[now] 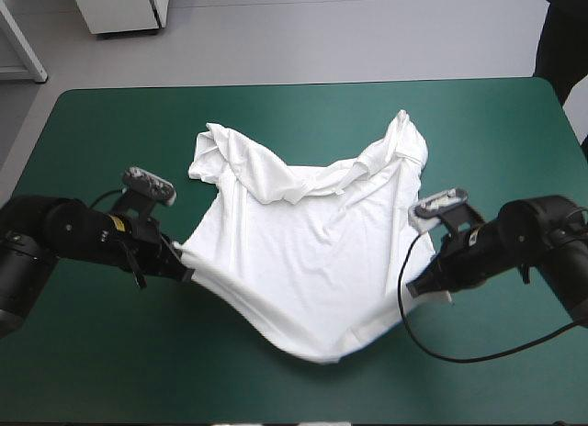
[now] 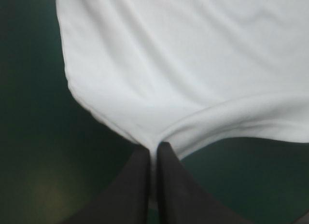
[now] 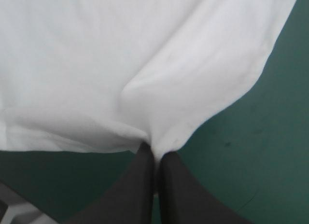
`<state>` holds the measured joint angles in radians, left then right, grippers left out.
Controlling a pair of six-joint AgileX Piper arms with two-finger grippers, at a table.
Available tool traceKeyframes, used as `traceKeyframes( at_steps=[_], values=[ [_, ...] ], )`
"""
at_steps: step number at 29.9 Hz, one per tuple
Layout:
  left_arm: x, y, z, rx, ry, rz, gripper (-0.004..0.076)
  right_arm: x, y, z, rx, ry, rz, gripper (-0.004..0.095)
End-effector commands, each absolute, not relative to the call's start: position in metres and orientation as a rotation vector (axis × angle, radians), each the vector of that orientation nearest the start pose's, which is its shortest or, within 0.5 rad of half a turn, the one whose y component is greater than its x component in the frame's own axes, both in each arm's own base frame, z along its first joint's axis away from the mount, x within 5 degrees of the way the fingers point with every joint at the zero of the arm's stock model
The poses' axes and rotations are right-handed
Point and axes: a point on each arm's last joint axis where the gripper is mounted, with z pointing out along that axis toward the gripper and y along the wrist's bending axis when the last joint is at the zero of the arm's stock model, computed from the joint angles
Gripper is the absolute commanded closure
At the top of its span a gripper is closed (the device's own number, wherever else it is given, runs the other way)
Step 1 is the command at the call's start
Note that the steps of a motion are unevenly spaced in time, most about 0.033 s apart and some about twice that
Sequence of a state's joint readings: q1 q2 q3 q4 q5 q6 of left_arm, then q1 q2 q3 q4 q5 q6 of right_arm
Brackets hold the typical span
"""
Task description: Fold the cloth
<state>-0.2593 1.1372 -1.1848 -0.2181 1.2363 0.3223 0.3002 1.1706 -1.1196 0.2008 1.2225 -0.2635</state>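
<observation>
Two wrist views: left gripper point(image 2: 153, 147) and right gripper point(image 3: 155, 149) pinch the T-shirt point(image 1: 312, 252); overhead alone shows it crumpled.

The table point(image 1: 101, 362) has a teal-green cover, and one white T-shirt point(image 1: 312, 252) lies on it, spread between the two pairs of fingers. Its side edges run into the pinch of the left gripper point(image 2: 153, 149) and the right gripper point(image 3: 155, 151). Farther ahead of both, the cloth lies crumpled.
</observation>
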Motion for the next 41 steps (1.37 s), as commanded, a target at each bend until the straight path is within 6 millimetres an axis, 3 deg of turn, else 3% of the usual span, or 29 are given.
traceKeyframes(
  at_steps=[1, 7, 13, 17, 22, 25, 29, 34, 41],
  values=[
    [0.174, -0.07, 0.442, 0.723, 2.329, -0.304, 0.0746, 0.189, 0.078, 0.418, -0.696, 2.416, 0.298, 0.0921],
    [0.143, -0.061, 0.543, 0.641, 1.911, -0.258, 0.0746, 0.157, 0.066, 0.54, -0.608, 1.954, 0.245, 0.0921],
    [0.102, -0.048, 0.622, 0.533, 1.46, -0.203, 0.0746, 0.105, 0.045, 0.63, -0.459, 1.453, 0.205, 0.0921],
    [0.079, -0.04, 0.655, 0.483, 1.214, -0.147, 0.0746, 0.079, 0.035, 0.666, -0.379, 1.153, 0.187, 0.0921],
    [0.074, -0.031, 0.677, 0.378, 1.01, -0.074, 0.0746, 0.069, 0.03, 0.687, -0.306, 0.927, 0.162, 0.0921],
    [0.088, -0.03, 0.684, 0.329, 0.929, -0.014, 0.0746, 0.081, 0.031, 0.691, -0.274, 0.865, 0.14, 0.0921],
    [0.128, -0.039, 0.683, 0.308, 0.905, 0.016, 0.0746, 0.118, 0.039, 0.691, -0.259, 0.842, 0.065, 0.0921],
    [0.19, -0.054, 0.676, 0.272, 0.836, 0.036, 0.0746, 0.189, 0.05, 0.68, -0.208, 0.813, 0.006, 0.0921],
    [0.283, -0.071, 0.66, 0.2, 0.702, 0.075, 0.0745, 0.283, 0.034, 0.665, -0.109, 0.828, -0.012, 0.0925]
  ],
)
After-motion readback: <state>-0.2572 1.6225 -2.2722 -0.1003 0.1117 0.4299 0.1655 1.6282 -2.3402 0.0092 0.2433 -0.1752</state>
